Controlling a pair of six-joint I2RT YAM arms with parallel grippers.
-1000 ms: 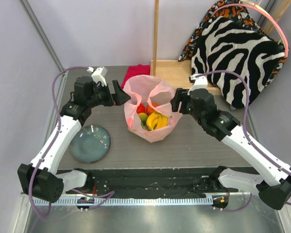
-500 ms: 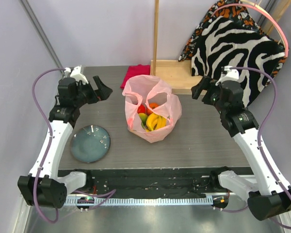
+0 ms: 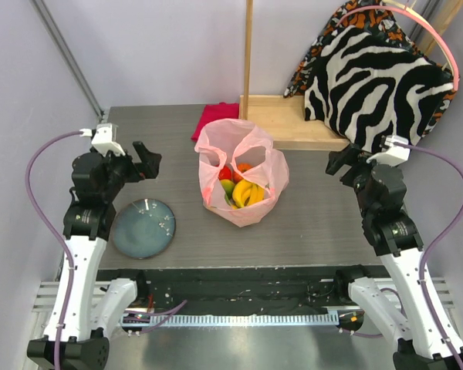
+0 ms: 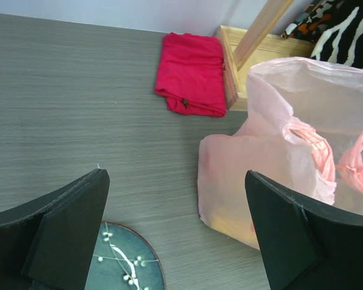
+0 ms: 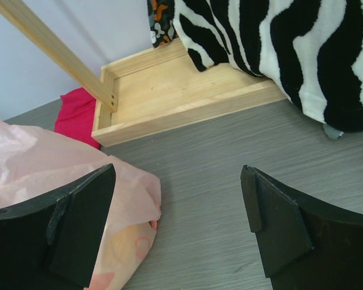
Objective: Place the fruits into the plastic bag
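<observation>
I see the plastic bag (image 3: pixel 241 173) standing mid-worktop (image 3: pixel 316 223), mouth up, with the bananas (image 3: pixel 249 193), red fruit (image 3: pixel 224 173), orange fruit (image 3: pixel 242 169) and green fruit (image 3: pixel 228 186) inside. My left fingers (image 4: pixel 66 235) and right fingers (image 5: pixel 278 223) are spread wide, grasping nothing, well apart from the bag. I judge the task done.

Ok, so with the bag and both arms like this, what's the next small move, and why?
Probably just park both arms at rest. The bananas, red fruit, orange fruit and green fruit all sit inside the plastic bag, and no fruit shows outside it. The left gripper and right gripper hang open, well apart from the bag, holding nothing.
</observation>
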